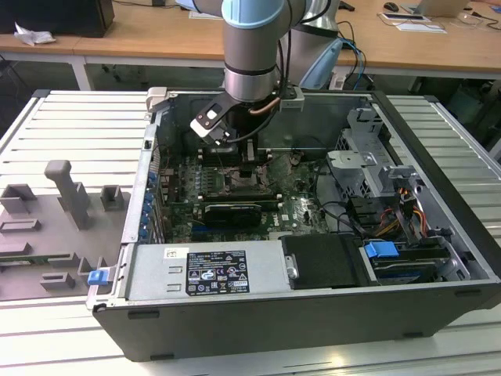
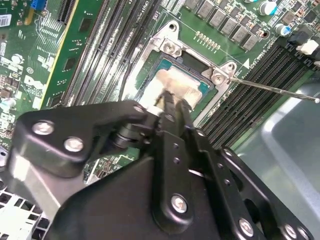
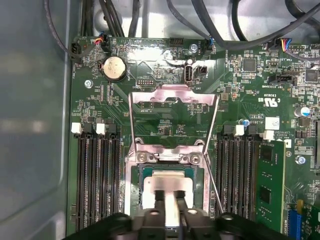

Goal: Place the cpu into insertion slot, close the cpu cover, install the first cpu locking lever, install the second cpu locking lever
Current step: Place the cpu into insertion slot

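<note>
The cpu (image 3: 167, 181) (image 2: 176, 80), a pale square chip, lies flat in the insertion slot (image 3: 136, 185) (image 2: 165, 45) on the green board. My gripper (image 3: 171, 194) (image 2: 169, 95) (image 1: 247, 166) hangs straight over it. Its black fingers (image 3: 159, 197) are drawn together to a narrow slit and hold nothing. Whether their tips touch the chip's top I cannot tell. In the first wrist view the cpu cover (image 3: 172, 95) is swung open and stands away from the socket on its hinge. A thin wire locking lever (image 3: 212, 185) (image 2: 275, 89) sticks out unlatched beside the socket.
Long black memory slots (image 3: 97, 180) (image 3: 240, 175) flank the socket on both sides. Black cables (image 3: 225, 30) run along the case wall above the board. A drive cage (image 1: 368, 149) and power supply (image 1: 211, 270) take up the case's other parts; grey fixtures (image 1: 70, 196) stand outside it.
</note>
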Controlling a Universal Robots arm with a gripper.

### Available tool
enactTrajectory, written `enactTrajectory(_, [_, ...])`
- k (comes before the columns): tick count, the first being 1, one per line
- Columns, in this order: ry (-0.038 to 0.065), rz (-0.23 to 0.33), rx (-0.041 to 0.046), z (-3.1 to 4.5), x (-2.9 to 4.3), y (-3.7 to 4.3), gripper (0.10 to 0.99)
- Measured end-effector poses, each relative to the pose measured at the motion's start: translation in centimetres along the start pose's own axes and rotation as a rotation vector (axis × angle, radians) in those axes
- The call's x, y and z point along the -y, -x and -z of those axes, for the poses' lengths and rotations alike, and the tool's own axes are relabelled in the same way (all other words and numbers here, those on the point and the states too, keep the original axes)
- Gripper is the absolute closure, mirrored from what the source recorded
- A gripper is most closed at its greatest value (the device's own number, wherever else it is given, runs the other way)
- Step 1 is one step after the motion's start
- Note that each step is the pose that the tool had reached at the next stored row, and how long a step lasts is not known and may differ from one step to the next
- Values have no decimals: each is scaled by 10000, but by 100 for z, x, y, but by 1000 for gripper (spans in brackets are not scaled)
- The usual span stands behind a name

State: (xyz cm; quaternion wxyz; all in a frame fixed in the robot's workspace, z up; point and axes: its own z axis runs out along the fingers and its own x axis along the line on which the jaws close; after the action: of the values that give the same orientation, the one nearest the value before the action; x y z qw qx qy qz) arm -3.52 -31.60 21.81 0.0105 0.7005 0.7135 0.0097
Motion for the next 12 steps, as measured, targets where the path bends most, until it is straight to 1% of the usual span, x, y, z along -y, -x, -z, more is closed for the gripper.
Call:
enactTrajectory(1, [-4, -1, 5, 2, 0, 0, 976])
enactTrajectory(12, [-5, 0, 10, 34, -1, 0, 980])
